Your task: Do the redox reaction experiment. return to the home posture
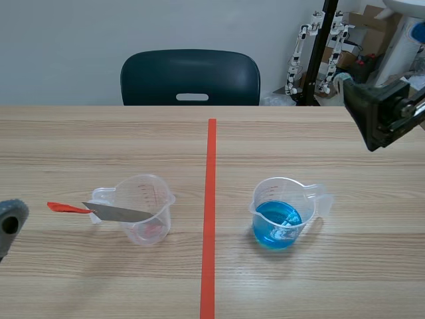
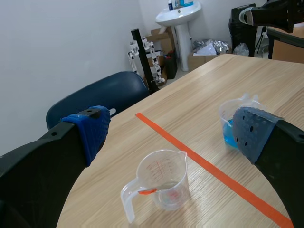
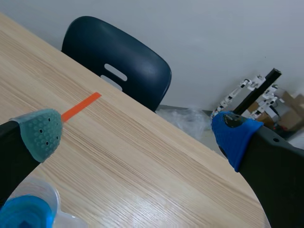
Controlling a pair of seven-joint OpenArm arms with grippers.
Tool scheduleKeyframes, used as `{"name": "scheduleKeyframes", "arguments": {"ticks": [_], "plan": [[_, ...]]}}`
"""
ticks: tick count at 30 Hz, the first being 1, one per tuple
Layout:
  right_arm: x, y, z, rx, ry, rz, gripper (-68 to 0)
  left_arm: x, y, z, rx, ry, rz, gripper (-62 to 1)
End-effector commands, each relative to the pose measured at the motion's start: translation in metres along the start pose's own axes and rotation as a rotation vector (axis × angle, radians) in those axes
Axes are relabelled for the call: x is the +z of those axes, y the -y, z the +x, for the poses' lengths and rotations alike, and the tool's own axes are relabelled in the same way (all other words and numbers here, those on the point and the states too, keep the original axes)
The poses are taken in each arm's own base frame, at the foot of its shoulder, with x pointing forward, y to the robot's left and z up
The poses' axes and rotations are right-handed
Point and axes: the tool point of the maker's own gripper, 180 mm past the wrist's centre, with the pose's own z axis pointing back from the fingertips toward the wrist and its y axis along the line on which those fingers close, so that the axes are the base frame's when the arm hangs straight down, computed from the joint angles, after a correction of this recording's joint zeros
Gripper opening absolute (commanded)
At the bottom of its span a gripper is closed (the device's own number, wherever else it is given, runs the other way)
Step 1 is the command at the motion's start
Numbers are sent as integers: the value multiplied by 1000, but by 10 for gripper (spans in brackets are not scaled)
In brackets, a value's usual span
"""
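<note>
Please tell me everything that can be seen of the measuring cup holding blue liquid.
The measuring cup is clear plastic, with a handle on the side away from the orange-red tape line. It stands upright on the wooden table, to the right of that line. Its lower part holds blue liquid, and a pale piece shows in it; what it is cannot be told. Only the table touches the cup.
</note>
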Motion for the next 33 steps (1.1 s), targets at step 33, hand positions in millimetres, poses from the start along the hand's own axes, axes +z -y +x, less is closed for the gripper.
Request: {"name": "scheduleKeyframes", "arguments": {"ticks": [33], "plan": [[64,-38,11,-54,-114,-7,4,15,4,3,19,-19,38,-69]]}}
